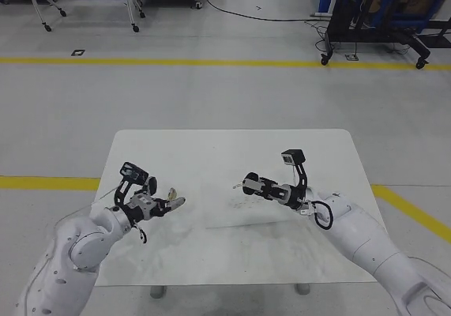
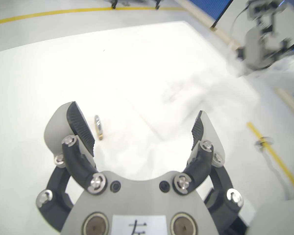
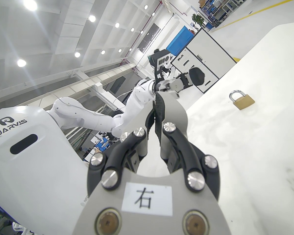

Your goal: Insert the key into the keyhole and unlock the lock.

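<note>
A small brass padlock with a silver shackle stands upright on the white table, near its left side. In the left wrist view the padlock shows edge-on, just beyond one finger of my open left gripper. From above, the left gripper hovers right beside the padlock. My right gripper is held above the table's middle, pointing toward the left arm. Its fingers are pressed together, and a thin sliver, the key, sticks out of their tips.
The tabletop around both grippers is bare white, with faint scuff marks near the middle. Yellow floor lines run past the table, and a wheeled dark rack stands far behind it.
</note>
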Motion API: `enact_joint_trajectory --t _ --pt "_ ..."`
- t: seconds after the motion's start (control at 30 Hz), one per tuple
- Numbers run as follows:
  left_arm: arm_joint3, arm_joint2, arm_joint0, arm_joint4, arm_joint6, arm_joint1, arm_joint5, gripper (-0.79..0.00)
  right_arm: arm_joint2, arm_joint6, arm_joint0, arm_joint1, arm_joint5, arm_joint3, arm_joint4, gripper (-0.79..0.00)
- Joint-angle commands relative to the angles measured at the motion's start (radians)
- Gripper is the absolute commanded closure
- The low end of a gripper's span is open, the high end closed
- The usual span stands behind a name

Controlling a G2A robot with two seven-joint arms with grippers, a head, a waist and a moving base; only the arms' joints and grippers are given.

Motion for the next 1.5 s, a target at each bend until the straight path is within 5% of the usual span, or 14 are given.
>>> enact_joint_trajectory --t 0.0,0.13,0.4,1.1,1.2,1.3,1.47 --pt "0.019 0.033 -0.018 0.120 0.007 -0.004 0.040 -0.523 0.000 0.000 0.000 0.000 0.000 0.000 0.000 0.000" --pt "0.082 0.106 -0.075 0.186 0.011 -0.017 0.100 -0.372 0.000 0.000 0.000 0.000 0.000 0.000 0.000 0.000" --pt "0.159 0.172 -0.143 0.222 -0.010 -0.031 0.129 -0.305 0.000 0.000 0.000 0.000 0.000 0.000 0.000 0.000" --pt "0.191 0.219 -0.175 0.300 -0.063 -0.046 0.210 -0.237 0.000 0.000 0.000 0.000 0.000 0.000 0.000 0.000" --pt "0.196 0.224 -0.179 0.302 -0.067 -0.049 0.216 -0.194 0.000 0.000 0.000 0.000 0.000 0.000 0.000 0.000" --pt "0.202 0.230 -0.185 0.303 -0.067 -0.052 0.219 0.000 0.000 0.000 0.000 0.000 0.000 0.000 0.000 0.000" --pt "0.215 0.244 -0.191 0.313 -0.061 -0.057 0.228 0.000 0.000 0.000 0.000 0.000 0.000 0.000 0.000 0.000"
